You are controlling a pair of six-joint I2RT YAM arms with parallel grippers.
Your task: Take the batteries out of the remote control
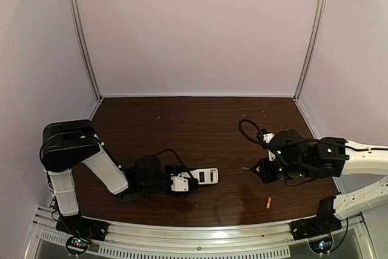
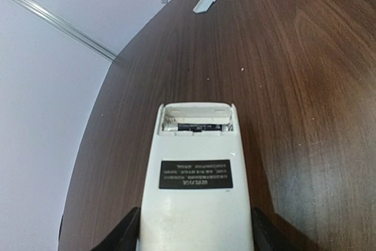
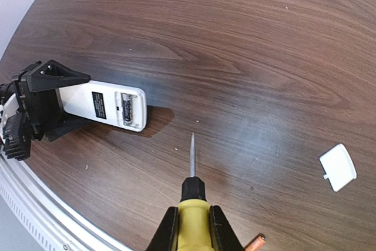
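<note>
Screwdriver clamped in the right gripper, with the remote control pinned by the left gripper.

The right gripper is clenched on the yellow handle, and the bare tip is held above the table, apart from the remote. In the right wrist view the remote is found at about ten o'clock from that tip, back upward, with its long axis running roughly nine to three. Its open recess is at the three o'clock end, toward the tool, and the dark battery is seen lodged inside. The left gripper is closed on the remote's far end, so the prying is judged to fall to the right arm. The orange battery lies loose at five o'clock and the cover at three.
</note>
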